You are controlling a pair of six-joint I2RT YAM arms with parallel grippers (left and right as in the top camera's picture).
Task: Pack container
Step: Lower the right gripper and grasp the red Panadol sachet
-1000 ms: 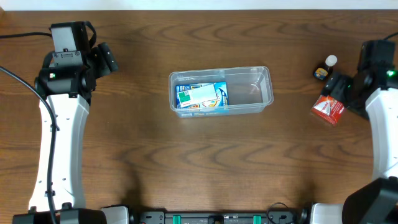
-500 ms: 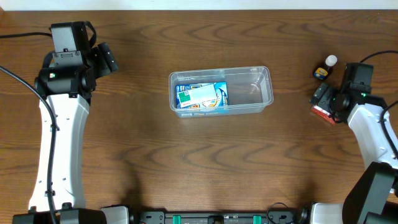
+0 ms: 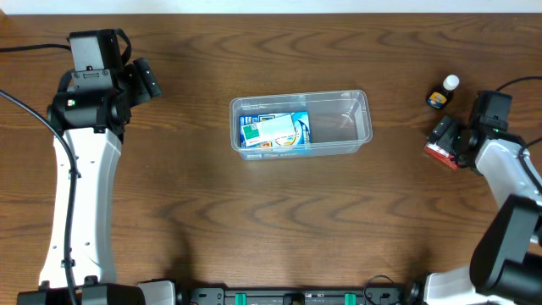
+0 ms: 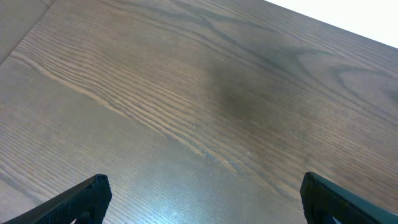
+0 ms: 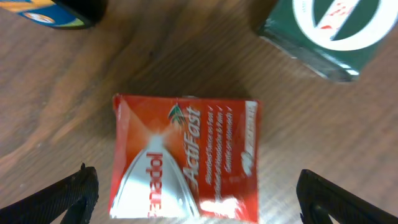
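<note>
Clear container [image 3: 343, 124], mouth up, long axis side to side.

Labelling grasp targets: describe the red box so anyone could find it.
On the wooden table, look at the far right, away from the clear container. The red box lies flat there; its neighbours are a green box and a white-capped bottle.

ok so I'm counting one clear container [image 3: 343, 123], and four small boxes are showing up in total: one blue box [image 3: 275, 130], one white box, one red box [image 5: 186, 158] and one green box [image 5: 323, 31]. One little white-capped bottle [image 3: 442, 93] is standing out there too. Two arms are hanging over the one wooden table [image 3: 254, 220], the left arm [image 3: 80, 186] and the right arm [image 3: 508, 169]
</note>
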